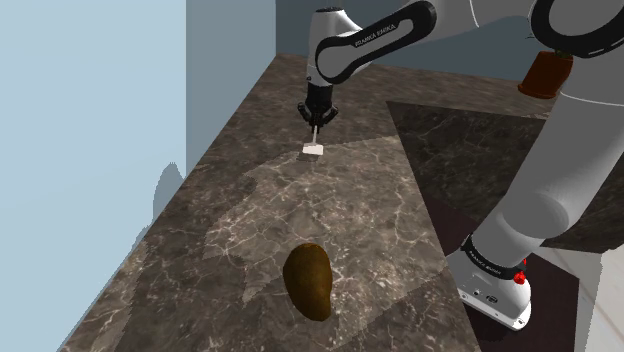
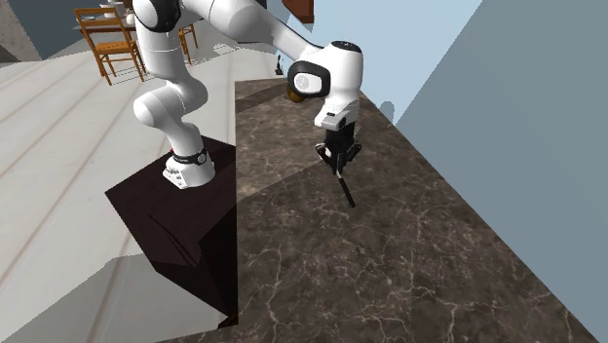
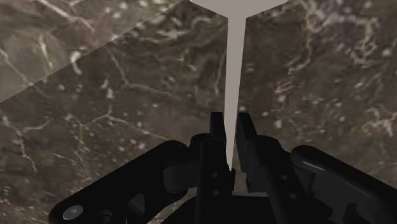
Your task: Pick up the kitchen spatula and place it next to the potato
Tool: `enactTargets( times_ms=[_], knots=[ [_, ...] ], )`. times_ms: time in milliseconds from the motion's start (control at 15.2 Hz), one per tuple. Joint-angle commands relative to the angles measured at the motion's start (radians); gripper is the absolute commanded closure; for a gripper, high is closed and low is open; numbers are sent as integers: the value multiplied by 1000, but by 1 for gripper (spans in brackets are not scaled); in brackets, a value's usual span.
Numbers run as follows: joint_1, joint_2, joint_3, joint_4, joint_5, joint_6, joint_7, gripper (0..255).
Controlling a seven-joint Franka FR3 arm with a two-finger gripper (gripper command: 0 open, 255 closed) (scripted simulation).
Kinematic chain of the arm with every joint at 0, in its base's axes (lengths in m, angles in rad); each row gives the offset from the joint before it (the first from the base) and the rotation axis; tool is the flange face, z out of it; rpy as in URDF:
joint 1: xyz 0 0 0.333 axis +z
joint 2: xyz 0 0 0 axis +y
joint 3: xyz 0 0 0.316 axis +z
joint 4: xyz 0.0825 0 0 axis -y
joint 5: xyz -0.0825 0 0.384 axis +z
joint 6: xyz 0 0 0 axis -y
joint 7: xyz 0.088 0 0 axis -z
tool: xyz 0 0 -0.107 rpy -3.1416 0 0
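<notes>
A pale spatula slants down to the dark marble counter, its flat blade at or just above the surface. My gripper stands over it, shut on the thin handle. In the wrist view the grey handle runs away from the gripper and both black fingers clasp it. From the second exterior view the gripper holds the spatula, which looks dark there. The brown potato lies alone near the counter's front, well apart from the spatula; in the second exterior view the potato sits behind the arm.
A blue wall borders the counter on the shoulder view's left. A terracotta pot stands at the back right. The dark stand sits beside the counter, and wooden chairs are far off.
</notes>
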Motion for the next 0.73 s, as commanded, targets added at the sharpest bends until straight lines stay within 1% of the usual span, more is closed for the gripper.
enactTargets(
  times_ms=[0,132,660],
  knots=[
    [0,0,0,0,0,0,0,255],
    [0,0,0,0,0,0,0,255],
    [-2,-41,3,58,16,-98,-15,255]
  ],
)
